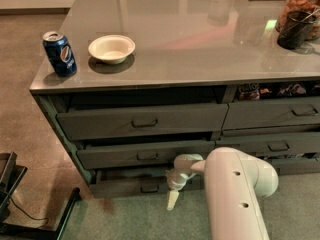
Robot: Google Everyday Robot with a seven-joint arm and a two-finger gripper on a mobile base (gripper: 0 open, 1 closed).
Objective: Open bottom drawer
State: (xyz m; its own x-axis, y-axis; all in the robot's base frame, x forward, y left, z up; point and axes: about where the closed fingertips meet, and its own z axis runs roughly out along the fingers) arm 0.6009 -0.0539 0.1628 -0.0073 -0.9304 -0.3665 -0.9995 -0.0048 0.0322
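The bottom drawer [122, 186] is the slim dark grey-green front at the foot of the left stack, just above the green carpet. Its small dark pull handle [149, 188] sits at its centre. A dark gap shows above its front. My gripper [172, 198] is at the end of the white arm [240, 194], just right of the handle and in front of the drawer's right part, pointing down toward the floor. It does not touch the handle.
Two taller drawers, the middle [145, 154] and the top [142, 121], stack above it, and a second stack [272, 114] stands to the right. On the counter [200, 49] stand a Pepsi can [59, 53], a white bowl [111, 48] and a jar [300, 14]. A black stand [30, 219] is on the floor at left.
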